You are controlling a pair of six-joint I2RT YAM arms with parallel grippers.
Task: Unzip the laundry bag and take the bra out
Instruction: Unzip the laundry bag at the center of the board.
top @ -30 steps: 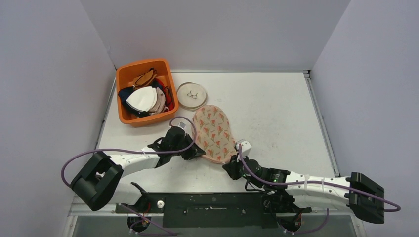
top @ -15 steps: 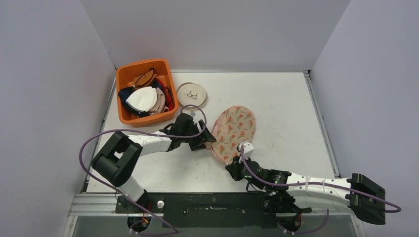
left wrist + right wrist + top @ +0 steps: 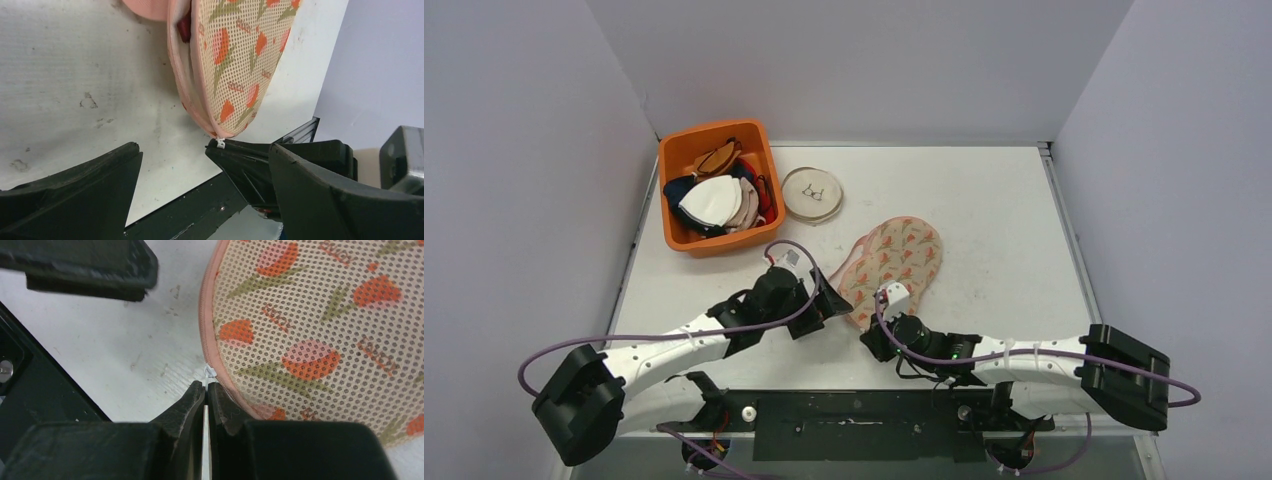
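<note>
Laundry bag (image 3: pixel 892 270) lies flat near the middle of the worktop (image 3: pixel 1004 200): mesh panel with tulip print, pink trim

Right end effector (image 3: pixel 206 390): fingers pressed together, pinching the small white zipper pull (image 3: pixel 209 372) at the bag's near edge. Low approach, fingertips level with the seam, probably so the pull runs along the track instead of lifting the bag

Left end effector (image 3: pixel 202 160): spread fully wide, nothing between its fingers, just beside the bag's left edge and not touching it. Likely there to reach into the opening, or to pin the fabric while the other arm pulls

Zip state: left wrist view shows the seam gaping along the bag's left side, top panel lifted off the lower one. Partly open, I judge; how far round the track it runs is not visible from here

Bra (image 3: pixel 185 27): only a sliver of red shows inside the gap. I take it for the bra, inside the bag, not yet out

Orange bin (image 3: pixel 724 245) at the back left holds a heap of garments. A round dish (image 3: pixel 812 193) sits just beside it. Both well apart from the bag

Risk: light bag may slide with the pull if nothing anchors it
</note>
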